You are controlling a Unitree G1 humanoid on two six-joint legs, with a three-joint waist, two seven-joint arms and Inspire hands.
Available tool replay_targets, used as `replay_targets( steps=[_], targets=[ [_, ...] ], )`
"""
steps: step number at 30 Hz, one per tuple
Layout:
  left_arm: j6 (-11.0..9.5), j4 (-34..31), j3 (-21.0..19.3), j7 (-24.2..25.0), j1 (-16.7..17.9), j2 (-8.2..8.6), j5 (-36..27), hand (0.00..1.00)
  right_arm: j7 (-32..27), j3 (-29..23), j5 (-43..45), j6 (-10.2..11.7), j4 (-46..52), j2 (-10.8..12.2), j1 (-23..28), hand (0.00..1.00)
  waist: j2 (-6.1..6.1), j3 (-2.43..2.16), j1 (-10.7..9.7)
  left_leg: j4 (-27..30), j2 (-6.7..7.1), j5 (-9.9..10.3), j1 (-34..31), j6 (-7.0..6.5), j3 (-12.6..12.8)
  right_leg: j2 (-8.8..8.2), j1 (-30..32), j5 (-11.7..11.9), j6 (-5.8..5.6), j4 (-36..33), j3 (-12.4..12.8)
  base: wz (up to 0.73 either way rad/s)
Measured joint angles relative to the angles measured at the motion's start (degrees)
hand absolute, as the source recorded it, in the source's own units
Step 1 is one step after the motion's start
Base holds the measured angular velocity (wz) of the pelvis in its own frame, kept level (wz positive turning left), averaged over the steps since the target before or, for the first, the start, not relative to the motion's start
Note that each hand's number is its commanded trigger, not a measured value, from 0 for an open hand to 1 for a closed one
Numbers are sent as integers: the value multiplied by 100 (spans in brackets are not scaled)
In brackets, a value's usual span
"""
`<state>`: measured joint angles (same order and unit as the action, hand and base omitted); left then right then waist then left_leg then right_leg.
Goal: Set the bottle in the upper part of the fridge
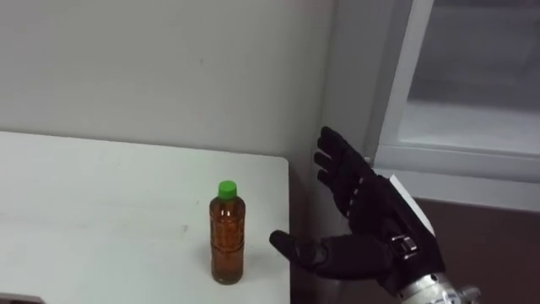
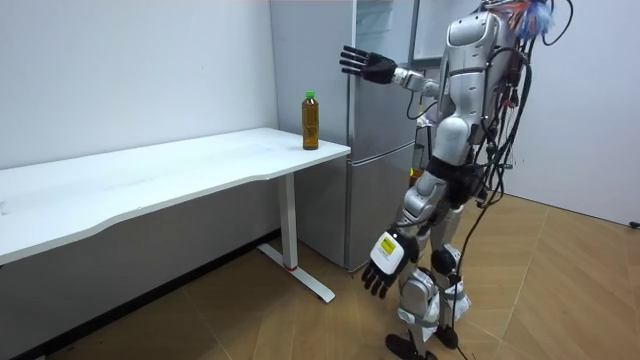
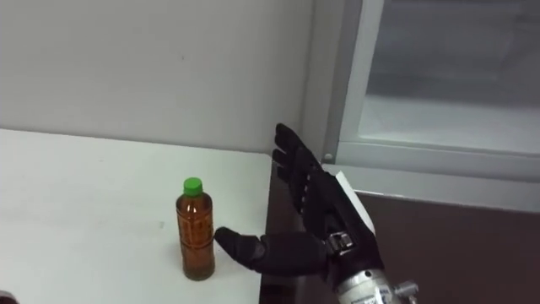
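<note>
A brown bottle (image 1: 228, 235) with a green cap stands upright on the white table (image 1: 101, 203), close to its right corner. My right hand (image 1: 371, 221) is open just right of the bottle, past the table's edge. Its fingers are spread and point up, its thumb reaches toward the bottle's lower part, and a small gap stays between them. The room view has the bottle (image 2: 310, 120) at the table's end next to the grey fridge (image 2: 380, 120), my right hand (image 2: 368, 65) raised above it. My left hand (image 2: 384, 262) hangs by my thigh, fingers relaxed.
A grey wall runs behind the table. The fridge, upper door open, stands right beside the table's end (image 2: 335, 150). I stand on the wooden floor (image 2: 560, 290) in front of the fridge, facing the table corner.
</note>
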<state>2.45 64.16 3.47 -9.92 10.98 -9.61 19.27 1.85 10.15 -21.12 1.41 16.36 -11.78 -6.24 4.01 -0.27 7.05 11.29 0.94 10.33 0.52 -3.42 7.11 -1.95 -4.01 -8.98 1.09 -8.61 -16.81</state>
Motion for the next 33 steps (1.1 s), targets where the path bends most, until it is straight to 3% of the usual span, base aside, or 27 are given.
replay_targets(
  steps=[6, 13, 22, 30, 33],
  targets=[
    [6, -17, -1, 51, 4, 2, 48, 0, -106, 7, -11, 66, -2, 41, -1, 0, -7, 9, 121, 6, 13, -2, -44, 1, -75, -4, -11, 0, -3, -6, -65, 6],
    [19, -78, -1, 50, -22, 11, 45, 0, -541, 183, -112, 68, -124, 43, -123, 0, -22, 71, 136, -2, 13, -1, -88, 1, -80, -1, 29, -1, -5, 4, -63, 0],
    [132, -212, 2, 47, -16, 9, 48, 0, -801, 516, -64, 50, -539, 45, -399, 0, 68, 57, 265, 7, 23, -3, -193, 1, -148, -2, 102, -2, -6, -4, -144, 3],
    [260, -373, -27, 58, 137, 6, 50, 0, -945, 553, -44, 51, -782, 45, -644, 0, 93, 73, 325, 26, 48, -1, -192, -2, -275, -8, 40, 2, -12, -12, -239, 9],
    [319, -458, -27, 54, 205, -3, 52, 0, -1177, 643, 69, 47, -1392, 107, -803, 0, 89, 75, 352, 29, 49, -2, -166, -2, -276, -29, 11, 1, -14, -18, -240, 0]
  ],
)
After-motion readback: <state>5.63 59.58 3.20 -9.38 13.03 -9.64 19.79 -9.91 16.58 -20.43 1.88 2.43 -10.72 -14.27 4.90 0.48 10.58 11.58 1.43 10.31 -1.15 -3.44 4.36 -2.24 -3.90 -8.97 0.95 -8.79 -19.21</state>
